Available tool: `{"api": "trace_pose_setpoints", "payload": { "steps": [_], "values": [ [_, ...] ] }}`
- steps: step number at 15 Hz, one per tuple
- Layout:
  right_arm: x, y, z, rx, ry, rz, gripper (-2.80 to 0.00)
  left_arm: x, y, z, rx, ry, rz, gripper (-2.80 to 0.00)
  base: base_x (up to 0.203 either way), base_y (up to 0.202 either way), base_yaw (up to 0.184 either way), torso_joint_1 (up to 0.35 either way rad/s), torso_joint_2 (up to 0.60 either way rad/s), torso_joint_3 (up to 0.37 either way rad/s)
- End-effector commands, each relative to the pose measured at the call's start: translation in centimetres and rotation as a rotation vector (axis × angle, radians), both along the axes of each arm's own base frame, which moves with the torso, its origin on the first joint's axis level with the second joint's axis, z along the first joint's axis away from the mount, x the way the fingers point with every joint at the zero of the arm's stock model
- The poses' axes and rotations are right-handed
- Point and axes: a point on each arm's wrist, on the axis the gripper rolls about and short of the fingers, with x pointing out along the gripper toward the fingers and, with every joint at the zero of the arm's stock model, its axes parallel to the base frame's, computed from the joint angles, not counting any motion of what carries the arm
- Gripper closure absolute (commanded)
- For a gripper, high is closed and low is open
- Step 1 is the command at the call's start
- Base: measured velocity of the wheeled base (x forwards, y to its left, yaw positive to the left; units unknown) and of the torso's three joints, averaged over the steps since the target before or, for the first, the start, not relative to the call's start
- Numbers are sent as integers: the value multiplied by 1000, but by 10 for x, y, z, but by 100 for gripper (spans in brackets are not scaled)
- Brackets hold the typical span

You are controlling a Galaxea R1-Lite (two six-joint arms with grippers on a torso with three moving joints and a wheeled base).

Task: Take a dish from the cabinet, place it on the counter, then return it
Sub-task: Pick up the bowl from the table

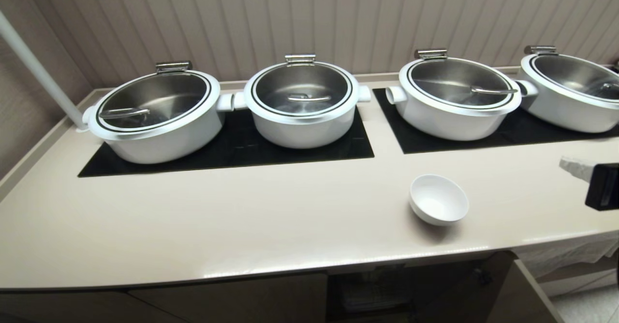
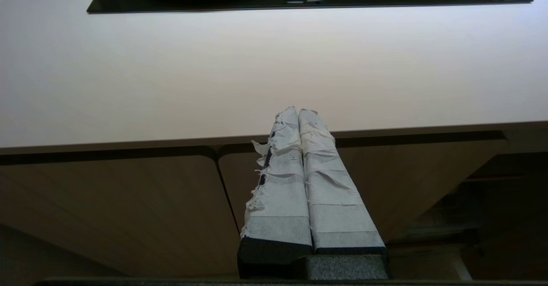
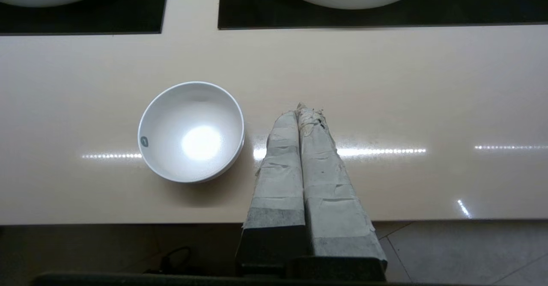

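Observation:
The dish (image 1: 439, 199), a small white bowl, stands upright and empty on the cream counter (image 1: 242, 216) near its front edge. My right gripper (image 1: 565, 164) enters from the right edge, apart from the dish. In the right wrist view its taped fingers are pressed together over the counter (image 3: 406, 84), holding nothing, with the dish (image 3: 191, 132) beside them. My left gripper (image 2: 298, 111) is shut and empty, parked in front of the counter's edge (image 2: 171, 142) and the cabinet doors (image 2: 107, 209). Below the dish the cabinet (image 1: 387, 289) is dark inside, its door (image 1: 512, 289) swung open.
Several large white lidded pots (image 1: 302, 103) sit on black glass panels (image 1: 232, 149) along the back of the counter, before a ribbed wall. A white pole (image 1: 38, 71) slants down at the far left. Floor tiles (image 3: 471, 251) show past the counter's front edge.

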Motion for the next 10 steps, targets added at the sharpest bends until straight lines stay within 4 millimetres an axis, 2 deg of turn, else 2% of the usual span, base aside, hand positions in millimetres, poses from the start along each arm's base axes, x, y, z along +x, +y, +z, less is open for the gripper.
{"api": "trace_pose_setpoints", "payload": {
  "steps": [1, 3, 5, 10],
  "values": [
    [45, 0, -7, -1, 93, 1, 0, 0, 0, 0, -1, -1, 1, 0, 0, 0, 0, 0, 0, 0],
    [66, 0, -7, -5, 157, 3, 0, 0, 0, 0, -1, -2, 1, 0, 0, 0, 0, 0, 0, 0],
    [78, 0, -8, -32, 243, 14, 0, 0, 0, 0, -1, -1, 0, 0, 0, 0, 0, 0, 0, 0],
    [105, 10, -28, -150, 368, 103, 0, 0, 0, 0, -1, -1, 1, 0, 0, 0, 0, 0, 0, 0]
  ]
}}
